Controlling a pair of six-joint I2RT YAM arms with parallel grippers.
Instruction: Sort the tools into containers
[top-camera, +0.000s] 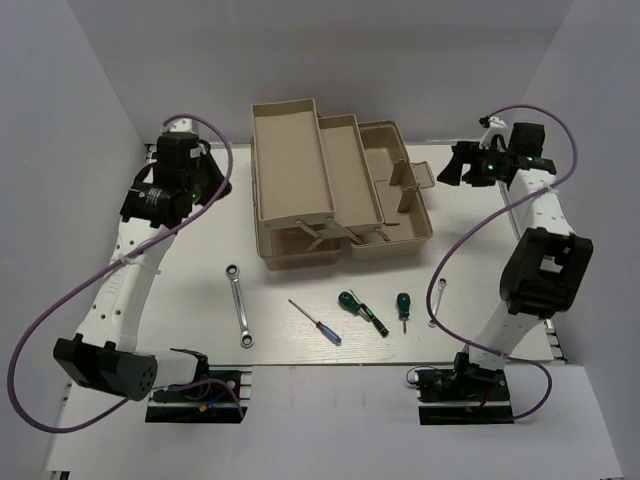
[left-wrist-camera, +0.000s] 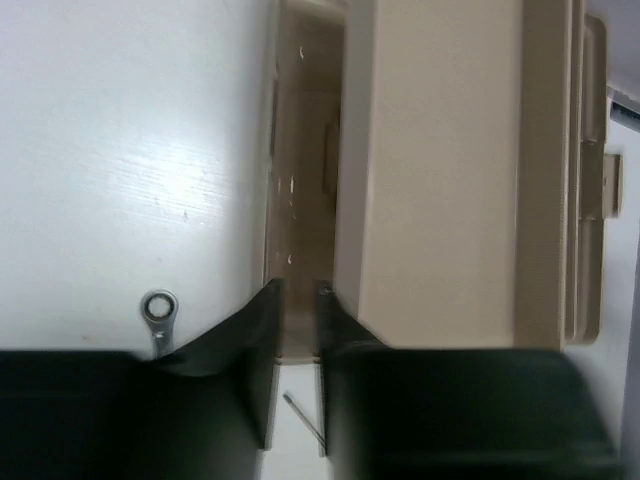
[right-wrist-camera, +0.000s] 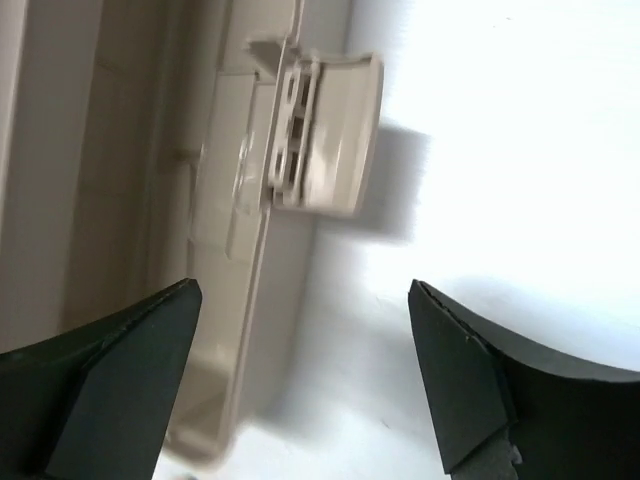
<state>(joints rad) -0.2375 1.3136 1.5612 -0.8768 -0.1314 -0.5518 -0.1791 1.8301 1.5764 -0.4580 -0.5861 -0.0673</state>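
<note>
Top view: long wrench (top-camera: 239, 305), three screwdrivers (top-camera: 362, 312) and short wrench (top-camera: 438, 300) lie on the table (top-camera: 290, 350) in front of the opened toolbox (top-camera: 300, 225). Left wrist: left gripper (left-wrist-camera: 297, 295) narrowly apart, empty. Right wrist: right gripper (right-wrist-camera: 300, 290) wide apart, empty, above toolbox latch (right-wrist-camera: 320, 130)

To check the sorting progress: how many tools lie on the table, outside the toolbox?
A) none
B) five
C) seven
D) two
B: the long wrench, the short wrench, the red-and-blue screwdriver, the longer green screwdriver and the stubby green screwdriver all lie on the table in front of the toolbox.
</note>
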